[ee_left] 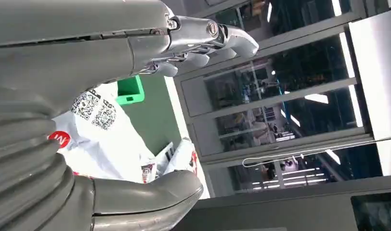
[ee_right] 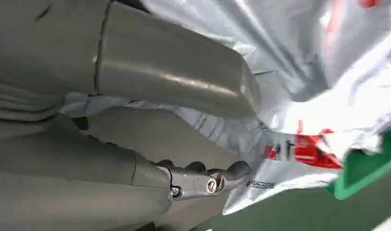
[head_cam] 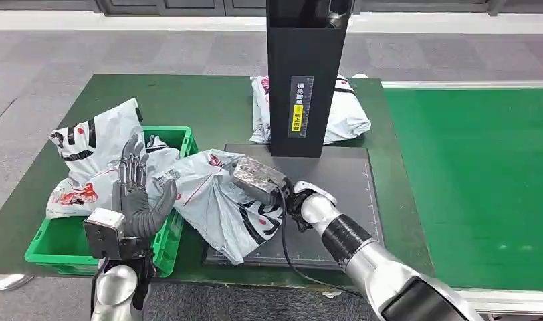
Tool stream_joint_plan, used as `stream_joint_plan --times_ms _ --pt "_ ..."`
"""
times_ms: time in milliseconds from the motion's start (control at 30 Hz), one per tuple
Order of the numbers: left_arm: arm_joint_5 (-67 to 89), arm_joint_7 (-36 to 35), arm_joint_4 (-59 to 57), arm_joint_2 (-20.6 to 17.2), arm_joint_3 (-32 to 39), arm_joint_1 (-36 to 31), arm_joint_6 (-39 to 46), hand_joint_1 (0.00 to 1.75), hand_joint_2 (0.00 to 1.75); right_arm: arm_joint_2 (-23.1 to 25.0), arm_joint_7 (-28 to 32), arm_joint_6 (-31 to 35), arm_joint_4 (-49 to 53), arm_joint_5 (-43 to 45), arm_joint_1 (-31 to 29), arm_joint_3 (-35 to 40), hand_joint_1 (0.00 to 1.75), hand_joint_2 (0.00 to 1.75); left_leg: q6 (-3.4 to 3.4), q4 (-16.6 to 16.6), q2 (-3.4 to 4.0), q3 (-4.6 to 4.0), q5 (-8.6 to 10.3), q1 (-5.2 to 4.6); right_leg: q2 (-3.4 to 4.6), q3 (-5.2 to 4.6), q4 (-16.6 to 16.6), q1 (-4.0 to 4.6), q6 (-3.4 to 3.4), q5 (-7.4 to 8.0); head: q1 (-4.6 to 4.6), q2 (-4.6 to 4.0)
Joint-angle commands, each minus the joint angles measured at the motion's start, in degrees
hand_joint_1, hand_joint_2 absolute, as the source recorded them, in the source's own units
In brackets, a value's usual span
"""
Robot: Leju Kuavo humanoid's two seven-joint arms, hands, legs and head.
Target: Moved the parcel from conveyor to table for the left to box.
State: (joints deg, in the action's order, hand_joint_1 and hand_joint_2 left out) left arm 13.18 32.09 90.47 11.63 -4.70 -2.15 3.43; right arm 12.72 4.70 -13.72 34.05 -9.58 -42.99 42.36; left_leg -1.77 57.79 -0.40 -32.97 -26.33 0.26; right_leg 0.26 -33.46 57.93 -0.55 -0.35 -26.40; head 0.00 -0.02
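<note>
One parcel [head_cam: 219, 200] — in right robot hand [head_cam: 259, 179].

The left hand [head_cam: 136, 197] is raised upright over the green crate [head_cam: 61, 246], fingers spread, holding nothing. The right hand [head_cam: 259, 179] is over the black platform, gripping the parcel [head_cam: 219, 200].

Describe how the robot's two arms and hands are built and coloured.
Both arms are silver metal tubes. The right arm has a black ribbed band near the wrist and a black cable along it. The left hand has dark grey fingers above a silver boxy wrist; the right hand looks shiny grey.
</note>
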Motion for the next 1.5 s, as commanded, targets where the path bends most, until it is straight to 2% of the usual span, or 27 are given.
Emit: stream_joint_plan --times_ms 33,167,333,367,400,433,467,533,600,667,700,767,800,900,967,1067,1167,1333,1400,1500 --pt "1.1 -1.9 1.1 -0.8 1.9 0.4 -0.2 0.00 1.75 -2.9 -4.5 5.8 -5.7 -13.0 -3.7 7.6 0.00 0.00 0.07 -0.1 0.01 0.12 0.06 0.04 -0.06 0.17 -0.2 0.06 0.03 0.08 0.02 0.02" --pt "1.4 -2.1 2.2 -0.8 2.4 1.4 0.0 0.00 1.75 -4.8 -6.8 9.6 -1.6 -18.0 -2.5 4.3 0.00 0.00 0.08 -0.1 0.05 0.07 0.03 0.02 -0.02 0.10 -0.2 0.03 0.04 0.06 0.02 0.00" --pt "1.9 -2.2 3.7 -0.6 2.6 2.9 0.1 0.00 1.75 -7.8 -10.8 14.5 9.3 -22.4 2.7 -1.8 0.00 0.00 0.06 -0.1 -0.08 0.04 0.04 0.01 -0.13 0.10 -0.1 0.02 0.03 0.02 0.02 0.00" --pt "2.6 -2.3 4.4 -0.3 2.6 3.7 0.6 0.00 1.75 -8.9 -10.7 24.7 19.4 -24.6 8.2 -8.0 0.00 0.00 0.06 -0.1 -0.06 0.03 0.03 0.03 -0.11 0.10 -0.1 0.04 0.03 0.03 0.00 0.02" --pt "3.1 -2.3 4.7 -0.3 2.4 4.1 0.9 0.00 1.75 -9.7 -10.3 26.0 27.2 -25.3 11.7 -11.4 0.00 0.00 0.03 0.0 -0.10 0.00 0.02 0.02 -0.14 0.06 -0.1 0.02 0.01 0.00 0.02 0.00" --pt "4.0 -2.3 4.6 -0.2 2.2 4.3 1.1 0.00 1.75 -9.8 -8.6 26.5 35.4 -26.2 15.5 -15.2 0.00 0.00 0.04 -0.1 -0.17 0.03 0.03 0.03 -0.21 0.11 -0.2 0.04 0.02 -0.01 0.00 0.02" --pt "5.7 -2.5 4.1 -0.5 1.6 4.0 1.1 0.00 1.75 -8.5 -4.9 27.2 41.1 -23.5 18.5 -19.1 0.00 0.00 0.05 -0.1 -0.19 0.03 0.03 0.05 -0.24 0.13 -0.2 0.06 0.02 -0.01 0.00 0.02" --pt "9.6 -2.9 1.5 -1.3 -0.4 2.5 0.1 0.00 1.75 -7.4 -1.2 27.9 50.3 -20.3 22.8 -23.0 0.00 0.00 0.03 0.0 -0.16 -0.05 0.01 -0.01 -0.18 -0.01 0.0 0.00 0.02 -0.04 0.00 0.00" --pt "11.3 -2.8 0.0 -1.5 -1.4 1.7 0.1 0.00 1.75 -7.2 -0.2 28.3 53.2 -19.0 24.6 -24.1 0.00 0.00 0.05 0.0 -0.29 -0.05 -0.01 0.03 -0.34 0.07 -0.1 0.05 0.02 -0.09 0.02 0.02" --pt "20.6 -4.2 -3.6 -3.6 -6.4 -0.1 -1.5 0.00 1.75 -6.8 5.7 31.9 59.1 -13.8 29.1 -27.3 0.00 0.00 0.05 -0.1 -0.49 -0.06 0.05 0.03 -0.56 0.09 -0.2 0.04 0.02 -0.08 0.02 0.02" --pt "26.8 -5.5 -5.5 -4.9 -9.6 -1.2 -2.0 0.00 1.75 -7.1 7.8 32.9 61.7 -12.0 30.9 -28.3 0.00 1.75 0.07 -0.1 -0.55 -0.09 0.07 0.04 -0.62 0.10 -0.1 0.05 0.02 -0.08 0.00 0.02" --pt "36.6 -8.3 -10.6 -5.7 -14.9 -3.6 -1.8 0.00 1.75 -7.7 9.8 32.8 66.5 -9.4 34.4 -29.8 0.00 1.75 0.08 -0.1 -0.56 -0.10 0.07 -0.01 -0.60 0.07 -0.1 0.00 0.03 -0.09 0.02 0.02" --pt "42.0 -10.2 -14.1 -5.8 -17.6 -5.3 -1.3 0.00 1.75 -7.5 10.1 32.4 68.3 -9.1 36.0 -30.3 0.00 1.75 0.11 -0.1 -0.89 -0.05 0.15 0.02 -0.95 0.25 -0.3 0.03 0.05 -0.11 0.00 0.02" --pt "50.9 -13.5 -20.6 -5.8 -22.2 -8.6 -0.7 0.00 1.75 -6.3 10.3 31.5 69.8 -9.2 37.9 -30.3 0.00 1.75 0.13 -0.1 -0.81 -0.08 0.14 -0.04 -0.89 0.17 -0.2 -0.05 0.07 -0.10 0.00 0.00" --pt "53.8 -14.4 -24.0 -5.3 -24.0 -10.1 0.0 0.00 1.75 -5.6 10.5 31.7 70.2 -9.6 38.9 -30.6 0.00 1.75 0.16 -0.1 -0.48 -0.03 0.10 -0.03 -0.61 0.17 -0.3 -0.06 0.07 -0.01 0.02 0.00" --pt "61.4 -17.2 -34.2 -4.0 -29.7 -15.4 0.5 0.00 1.75 -4.2 10.4 31.0 69.7 -9.1 39.3 -31.8 0.00 1.75 0.11 -0.1 -0.27 0.00 0.09 -0.04 -0.35 0.09 -0.3 -0.07 0.09 0.05 0.02 0.02" --pt "63.5 -18.0 -43.5 -1.9 -32.7 -19.8 1.4 0.00 1.75 -3.8 10.6 30.2 68.0 -8.2 38.4 -32.4 0.00 1.75 0.11 -0.1 -0.47 0.00 0.14 -0.05 -0.57 0.14 -0.3 -0.07 0.12 0.06 0.02 0.02" --pt "63.0 -17.5 -50.3 -1.0 -34.9 -22.9 0.4 0.00 1.75 -3.7 11.3 30.0 67.3 -7.5 38.4 -32.6 0.00 1.75 0.13 -0.1 -0.15 0.05 0.09 -0.08 -0.24 0.10 -0.2 -0.08 0.13 0.11 0.02 0.02" --pt "61.5 -17.1 -55.3 -0.8 -36.1 -25.4 -3.1 0.00 1.75 -4.2 11.8 30.4 66.6 -6.9 38.6 -32.2 0.00 1.75 0.16 -0.2 -0.06 0.09 0.16 -0.01 -0.19 0.18 -0.5 -0.01 0.12 0.25 0.02 0.00" --pt "60.8 -16.7 -57.3 -0.6 -36.2 -26.3 -2.8 0.00 1.75 -4.4 12.6 30.7 66.1 -6.4 38.9 -32.1 0.00 1.75 0.12 -0.1 -0.23 0.09 0.12 -0.03 -0.31 0.16 -0.3 -0.04 0.08 0.14 0.02 0.02"
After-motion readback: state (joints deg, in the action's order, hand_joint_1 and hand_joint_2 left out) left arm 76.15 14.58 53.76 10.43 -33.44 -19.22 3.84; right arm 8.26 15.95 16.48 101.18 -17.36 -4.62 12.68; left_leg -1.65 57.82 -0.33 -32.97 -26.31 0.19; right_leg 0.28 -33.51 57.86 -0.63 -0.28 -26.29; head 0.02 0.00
